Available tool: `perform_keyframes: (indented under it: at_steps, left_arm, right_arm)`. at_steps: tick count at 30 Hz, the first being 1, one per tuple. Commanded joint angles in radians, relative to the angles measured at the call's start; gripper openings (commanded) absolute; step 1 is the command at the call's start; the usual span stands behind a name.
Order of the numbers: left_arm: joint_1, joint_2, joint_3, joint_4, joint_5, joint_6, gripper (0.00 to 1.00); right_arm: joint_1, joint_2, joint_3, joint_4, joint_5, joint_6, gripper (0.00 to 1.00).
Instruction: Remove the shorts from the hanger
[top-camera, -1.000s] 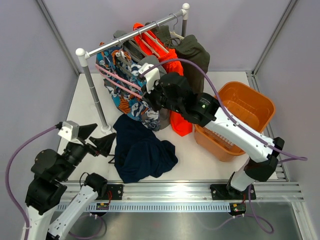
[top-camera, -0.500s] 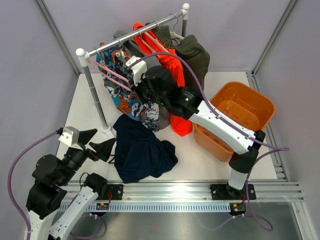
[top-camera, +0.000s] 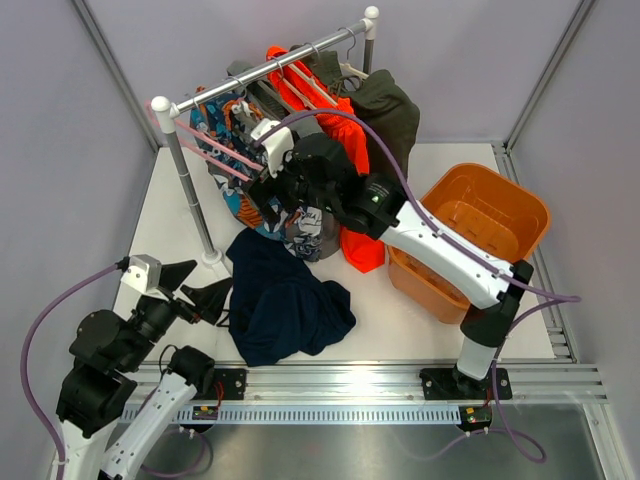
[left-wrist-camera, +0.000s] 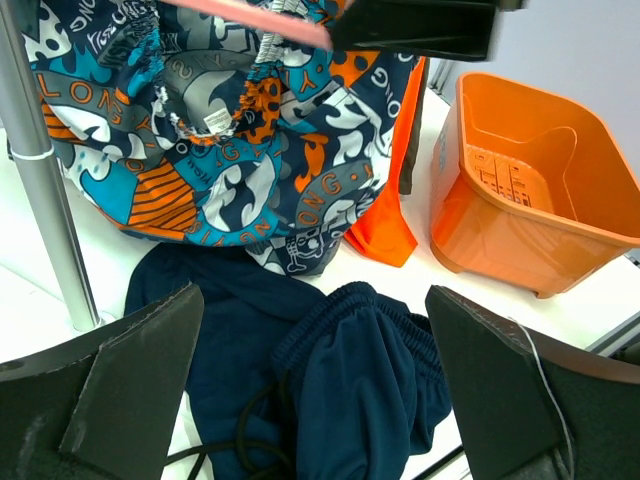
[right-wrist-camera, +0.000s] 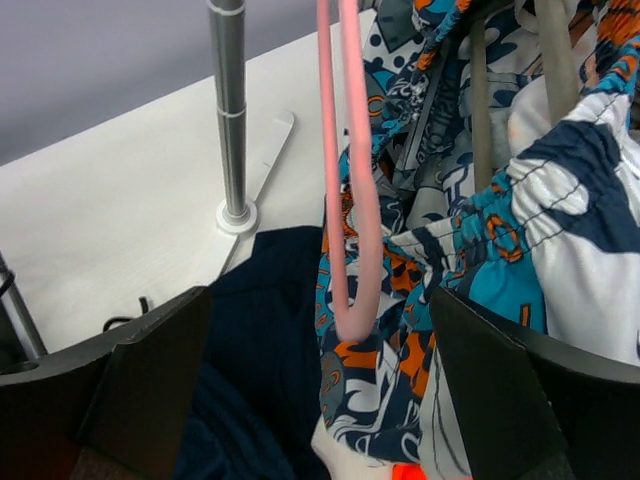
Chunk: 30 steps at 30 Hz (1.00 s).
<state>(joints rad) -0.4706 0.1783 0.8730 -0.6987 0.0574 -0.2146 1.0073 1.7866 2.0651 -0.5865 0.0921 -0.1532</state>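
While the left gripper (top-camera: 205, 282) sits open at the near edge, the shorts (top-camera: 285, 305) lie heaped on the table (top-camera: 390, 320) just beyond it, off the hanger (right-wrist-camera: 350, 315). Farther back, the right gripper (top-camera: 265, 195), fingers spread, hangs beside the hanger at the rack (top-camera: 190, 190), with patterned shorts (left-wrist-camera: 250, 150) crowding behind it.

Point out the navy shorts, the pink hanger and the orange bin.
shorts (top-camera: 285, 305): top view, middle of the heap.
hanger (right-wrist-camera: 351, 318): right wrist view, rounded end of its arm.
bin (top-camera: 495, 215): top view, bare inside.
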Motion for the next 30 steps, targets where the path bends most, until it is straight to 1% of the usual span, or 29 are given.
perform_keyframes:
  at_steps: [1, 2, 4, 5, 6, 7, 8, 9, 10, 11, 12, 13, 14, 15, 16, 17, 18, 19, 20, 21, 24, 27, 30]
  left_arm:
    - [-0.002, 0.003, -0.006, 0.057, 0.009, 0.003, 0.99]
    - [-0.002, 0.004, -0.008, 0.057, 0.007, 0.006, 0.99]
    - [-0.002, 0.009, -0.009, 0.059, 0.007, 0.011, 0.99]
    - [-0.002, 0.01, -0.009, 0.061, 0.007, 0.014, 0.99]
    - [-0.002, 0.01, -0.011, 0.061, 0.007, 0.014, 0.99]
    - [-0.002, 0.01, -0.014, 0.062, 0.005, 0.014, 0.99]
    - [-0.002, 0.01, -0.019, 0.062, 0.007, 0.014, 0.99]
    - [-0.002, 0.01, -0.02, 0.064, 0.005, 0.015, 0.99]
    - [-0.002, 0.01, -0.023, 0.068, 0.007, 0.017, 0.99]
    - [-0.002, 0.01, -0.029, 0.07, 0.005, 0.018, 0.99]
    - [-0.002, 0.01, -0.031, 0.073, 0.005, 0.021, 0.99]
    - [-0.002, 0.012, -0.034, 0.079, 0.007, 0.023, 0.99]
    - [-0.002, 0.015, -0.035, 0.08, 0.007, 0.024, 0.99]
    - [-0.002, 0.019, -0.035, 0.085, 0.01, 0.026, 0.99]
    - [-0.002, 0.024, -0.034, 0.084, 0.013, 0.027, 0.99]
    - [-0.002, 0.026, -0.032, 0.084, 0.015, 0.029, 0.99]
    - [-0.002, 0.03, -0.031, 0.077, 0.016, 0.03, 0.99]
    - [-0.002, 0.035, -0.031, 0.076, 0.018, 0.035, 0.99]
    - [-0.002, 0.036, -0.032, 0.076, 0.018, 0.037, 0.99]
    - [-0.002, 0.036, -0.035, 0.077, 0.016, 0.034, 0.99]
    - [-0.002, 0.035, -0.051, 0.096, 0.021, 0.034, 0.99]
    - [-0.002, 0.046, -0.052, 0.096, 0.019, 0.037, 0.99]
    - [-0.002, 0.05, -0.049, 0.094, 0.021, 0.038, 0.99]
  right_arm:
    - [-0.047, -0.124, -0.014, -0.071, -0.148, -0.061, 1.0]
    - [-0.061, -0.139, -0.028, -0.091, -0.245, -0.078, 1.0]
    - [-0.103, -0.193, -0.086, -0.154, -0.348, -0.145, 0.99]
    - [-0.117, -0.21, -0.112, -0.173, -0.445, -0.172, 0.99]
    - [-0.131, -0.242, -0.164, -0.196, -0.503, -0.201, 0.99]
    - [-0.148, -0.256, -0.189, -0.255, -0.575, -0.292, 0.99]
    - [-0.165, -0.263, -0.213, -0.301, -0.739, -0.363, 0.99]
    - [-0.171, -0.266, -0.247, -0.381, -0.835, -0.459, 0.99]
    - [-0.173, -0.265, -0.267, -0.599, -0.921, -0.773, 0.99]
    - [-0.173, -0.263, -0.307, -0.686, -1.027, -0.94, 0.99]
    - [-0.173, -0.265, -0.394, -0.755, -1.045, -1.074, 0.99]
    - [-0.173, -0.266, -0.439, -0.762, -1.049, -1.196, 0.97]
    - [-0.171, -0.263, -0.479, -0.721, -1.034, -1.188, 0.96]
    - [-0.165, -0.257, -0.535, -0.61, -1.014, -1.127, 0.95]
    - [-0.159, -0.256, -0.559, -0.537, -0.987, -1.093, 0.95]
    - [-0.153, -0.256, -0.585, -0.454, -0.912, -1.039, 0.95]
    - [-0.132, -0.26, -0.635, -0.261, -0.866, -0.901, 0.95]
    - [-0.119, -0.253, -0.652, -0.163, -0.808, -0.825, 0.96]
    - [-0.105, -0.241, -0.663, -0.08, -0.679, -0.745, 1.0]
    - [-0.087, -0.208, -0.677, 0.035, -0.634, -0.653, 0.99]
    - [-0.052, -0.161, -0.714, 0.199, -0.496, -0.58, 0.99]
    - [-0.016, -0.109, -0.734, 0.246, -0.465, -0.569, 0.99]
    - [0.002, -0.063, -0.749, 0.249, -0.462, -0.562, 1.0]
